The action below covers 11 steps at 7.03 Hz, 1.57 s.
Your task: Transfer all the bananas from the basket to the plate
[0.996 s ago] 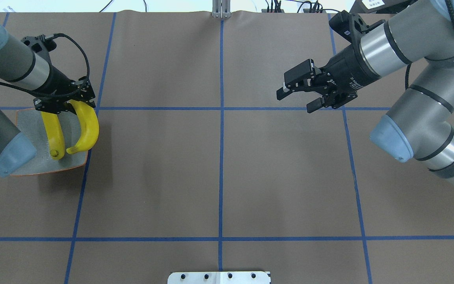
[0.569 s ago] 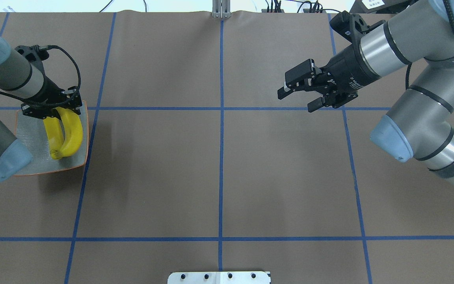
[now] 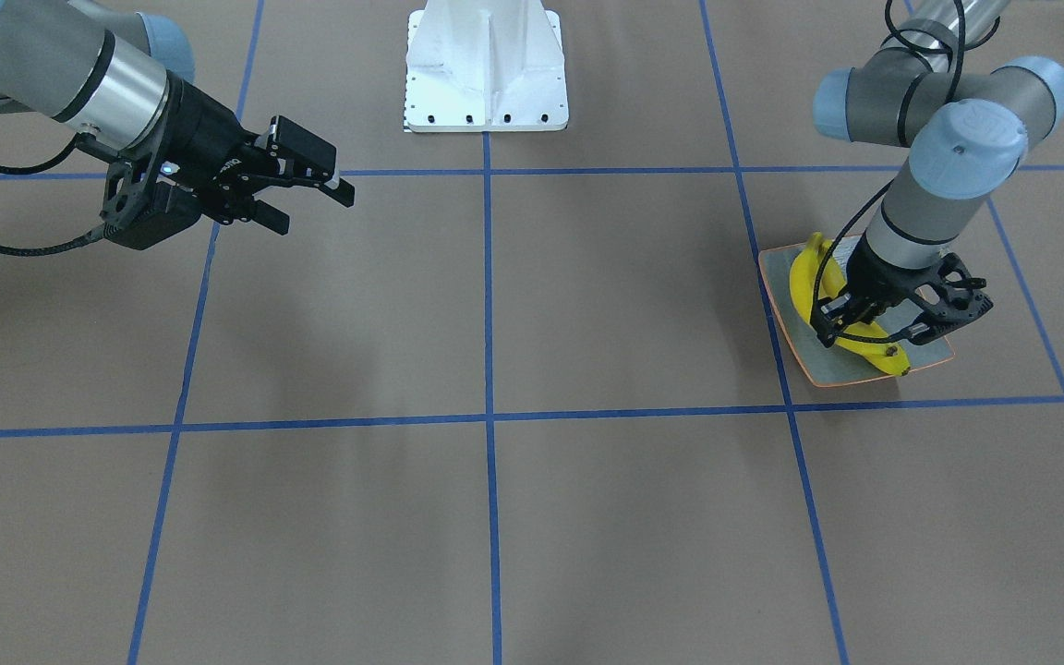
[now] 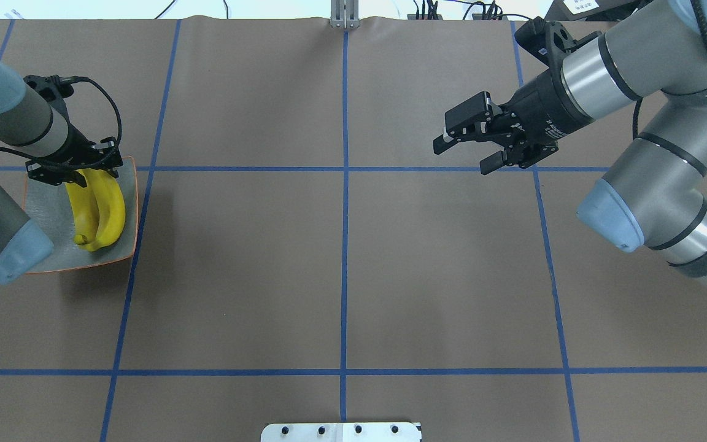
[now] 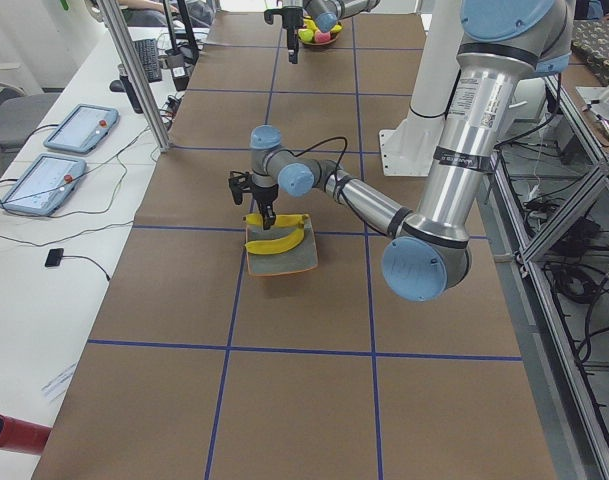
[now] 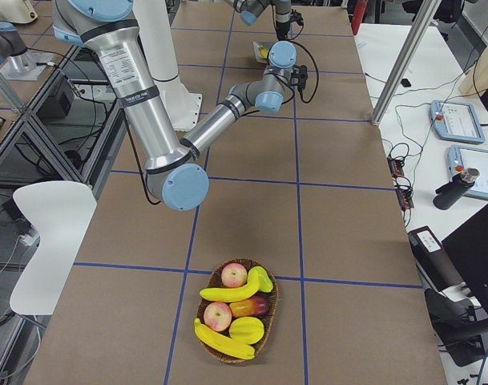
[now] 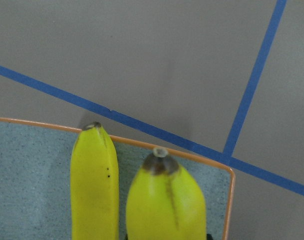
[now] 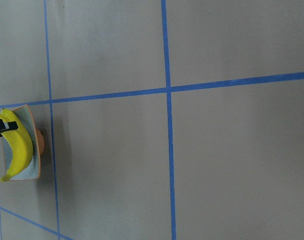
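The grey-blue plate with an orange rim lies at the table's left side. Two yellow bananas rest on it side by side. My left gripper is opening around the far end of the right-hand banana, low over the plate. In the left wrist view that banana fills the bottom centre, with the other banana to its left. My right gripper hangs open and empty over the right half of the table. The basket shows in the exterior right view, holding two more bananas among other fruit.
Apples and other fruit share the basket with the bananas. A white mounting base sits at the robot's side of the table. Blue tape lines cross the brown table cover.
My left gripper has carried its banana leftward and down, from over the plate's right edge to rest beside the other banana. The right arm has barely moved.
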Each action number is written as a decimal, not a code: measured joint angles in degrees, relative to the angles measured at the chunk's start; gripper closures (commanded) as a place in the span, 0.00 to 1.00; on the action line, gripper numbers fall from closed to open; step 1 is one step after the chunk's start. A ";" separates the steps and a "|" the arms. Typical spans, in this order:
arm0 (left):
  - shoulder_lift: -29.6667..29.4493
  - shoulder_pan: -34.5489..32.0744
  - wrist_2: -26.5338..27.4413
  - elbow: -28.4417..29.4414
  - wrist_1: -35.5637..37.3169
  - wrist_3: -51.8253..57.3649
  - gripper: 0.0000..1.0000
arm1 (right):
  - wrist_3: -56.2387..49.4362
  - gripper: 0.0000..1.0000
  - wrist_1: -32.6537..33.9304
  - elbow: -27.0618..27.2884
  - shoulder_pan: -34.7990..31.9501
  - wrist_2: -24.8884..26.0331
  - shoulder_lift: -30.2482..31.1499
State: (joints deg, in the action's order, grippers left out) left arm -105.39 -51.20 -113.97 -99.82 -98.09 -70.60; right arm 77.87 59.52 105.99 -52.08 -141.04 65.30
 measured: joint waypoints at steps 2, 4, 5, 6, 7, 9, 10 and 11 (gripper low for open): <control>0.10 0.01 1.17 -0.22 -0.14 0.54 0.00 | -0.06 0.00 0.26 0.00 -1.79 -0.25 0.32; 0.83 -0.69 1.15 -1.97 -0.03 5.92 0.00 | -3.68 0.00 0.70 -0.45 -6.91 -0.17 4.05; 1.50 -1.18 1.08 -3.26 0.05 8.06 0.00 | -9.79 0.00 0.80 -0.84 -9.80 -0.12 7.62; 1.88 -1.52 1.02 -4.44 0.10 8.96 0.00 | -17.41 0.01 0.84 -1.62 -12.95 -0.06 11.97; 2.03 -1.65 0.98 -5.50 0.18 9.20 0.00 | -24.35 0.01 0.86 -2.63 -15.54 0.26 16.34; 2.10 -1.70 0.95 -6.75 0.26 9.07 0.00 | -36.21 0.01 0.91 -4.16 -18.66 4.42 24.13; 2.10 -1.71 0.94 -7.13 0.27 8.85 0.00 | -43.18 0.01 1.46 -5.36 -20.51 7.03 26.95; 2.10 -1.70 0.94 -7.45 0.27 8.61 0.00 | -51.50 0.01 3.39 -6.76 -23.34 8.90 28.96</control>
State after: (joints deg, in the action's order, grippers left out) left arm -103.28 -52.90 -113.03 -107.27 -97.82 -61.99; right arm 26.37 62.91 99.23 -75.42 -132.14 94.26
